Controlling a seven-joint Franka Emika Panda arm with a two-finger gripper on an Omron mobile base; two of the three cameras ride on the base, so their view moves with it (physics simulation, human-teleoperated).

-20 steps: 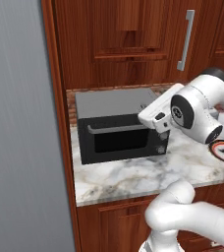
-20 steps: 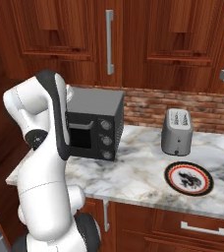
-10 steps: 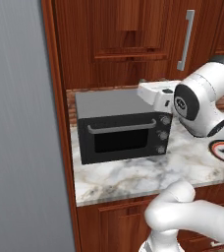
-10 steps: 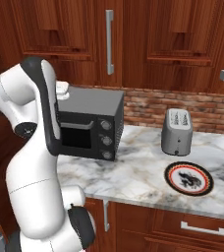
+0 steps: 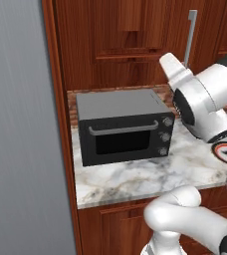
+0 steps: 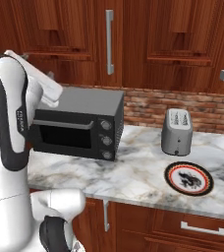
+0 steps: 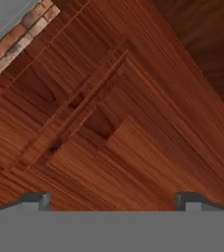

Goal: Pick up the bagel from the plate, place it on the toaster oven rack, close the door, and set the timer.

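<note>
- Black door (image 5: 123, 140) sits shut in the left base view, so the bagel is presumably inside (judged, not seen).
- Red-rimmed plate (image 6: 188, 179) lies bare in the right base view.
- Wood panelling faces the gripper (image 7: 111, 201), its jaws spread wide, holding nothing; timer step apparently finishing.

Light: even, soft, moderately bright; no clear source.
Shadows: faint ones under the oven (image 5: 123, 128) and toaster (image 6: 177, 132) on the counter (image 6: 133, 172).
Glare: pale sheen on the oven's grey top and white arm (image 5: 205, 107).
Sharpness: base views crisp, rendered; hand view soft, cabinet (image 7: 124, 113) grain blurred.
Distortion: none at edges.
</note>
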